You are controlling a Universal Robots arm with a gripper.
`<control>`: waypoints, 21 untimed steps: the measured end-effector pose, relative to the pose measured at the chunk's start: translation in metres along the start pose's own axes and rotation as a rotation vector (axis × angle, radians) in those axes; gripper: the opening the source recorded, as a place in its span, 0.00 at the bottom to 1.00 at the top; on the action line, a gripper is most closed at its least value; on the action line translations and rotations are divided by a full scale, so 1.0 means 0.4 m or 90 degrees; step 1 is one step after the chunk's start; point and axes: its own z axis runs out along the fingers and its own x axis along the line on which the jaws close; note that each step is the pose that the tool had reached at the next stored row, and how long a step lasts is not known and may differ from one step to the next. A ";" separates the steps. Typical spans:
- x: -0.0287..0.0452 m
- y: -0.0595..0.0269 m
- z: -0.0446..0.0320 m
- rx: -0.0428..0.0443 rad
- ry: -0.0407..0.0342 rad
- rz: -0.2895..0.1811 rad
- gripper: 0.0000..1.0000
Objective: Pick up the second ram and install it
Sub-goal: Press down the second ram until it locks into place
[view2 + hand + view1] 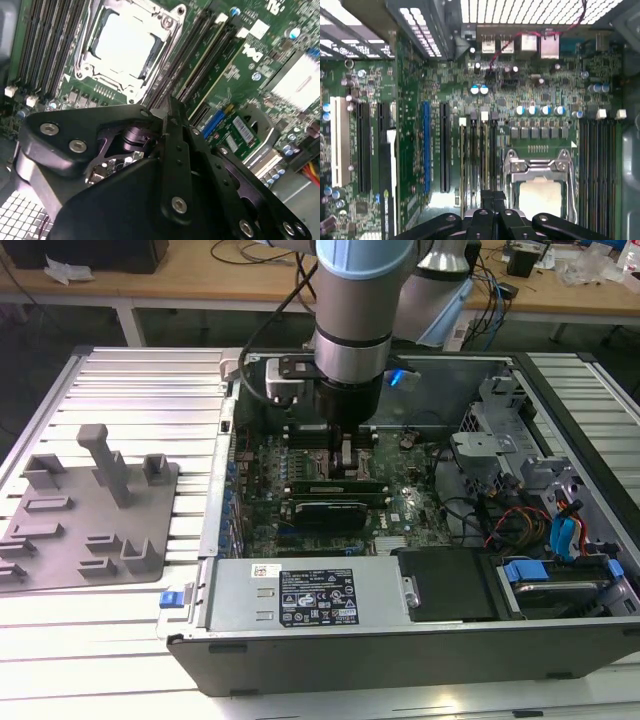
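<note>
- Grey plastic, the holder plate [88, 512], sits at the left edge of the slatted table [140, 390] with no green stick on its pegs. We judge the pick-up done, so the risk now lies inside the computer case [300, 640].
- Green and thin, the second ram [335, 483] appears to stand on edge in the slot bank [477, 160] near the middle of the motherboard [400, 515], just beside the processor socket [125, 45]. We cannot tell whether it is fully seated.
- Above it, the gripper [345, 462] hangs low over the board. In both wrist views its fingers [487, 200] are drawn narrow, almost touching, and we see nothing clearly pinched between them.
- If the fingers press while off the stick's top edge, we judge they could slip onto a neighbouring slot or the socket frame and tilt the stick.
- If the stick is off-line with its slot, downward force could bend it or leave one end raised, with a latch [484, 116] unclosed.
- Towards the case's right edge, loose cables [470, 510] lie near the board. A wide swing of the arm could snag them.
</note>
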 end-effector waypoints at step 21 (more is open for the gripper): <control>0.001 0.031 0.038 -0.0001 0.0002 0.000 0.08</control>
